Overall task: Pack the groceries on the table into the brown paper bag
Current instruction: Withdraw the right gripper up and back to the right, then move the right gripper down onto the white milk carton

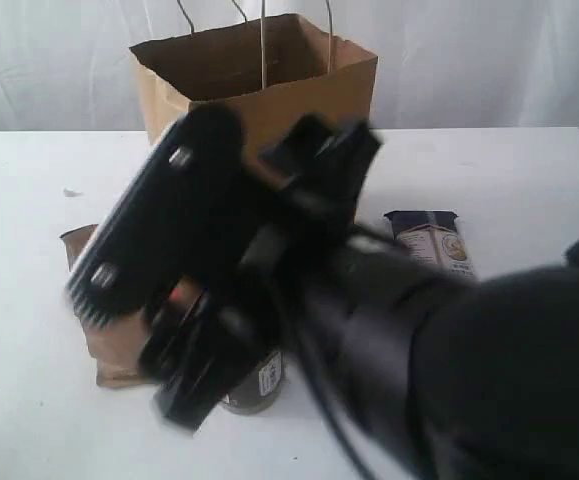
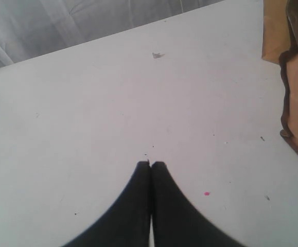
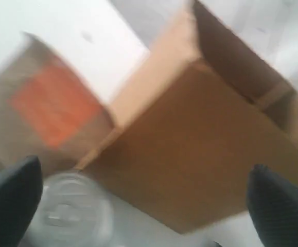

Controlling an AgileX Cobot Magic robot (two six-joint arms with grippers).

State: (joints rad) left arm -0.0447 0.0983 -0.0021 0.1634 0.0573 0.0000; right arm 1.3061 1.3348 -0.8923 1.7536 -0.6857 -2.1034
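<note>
At the far left, the left pincer is held closed and empty above a bare stretch of the counter, well apart from the groceries. The brown pouch with orange label is stood upright on the counter just beside the brown paper bag, which is stood upright and open at the back. The right pincer is spread wide, gripping nothing, over a round container set in front of the pouch. Further right, the long dark pasta packet is laid on the counter. If the right pincer is lowered off-centre, the container may be tipped or pushed against the pouch, and the light bag may be knocked by the arm. Much of the exterior view is blocked by the blurred right arm. The bag's contents are not shown, the container cannot be identified as can or jar, and the remaining groceries are not seen.
</note>
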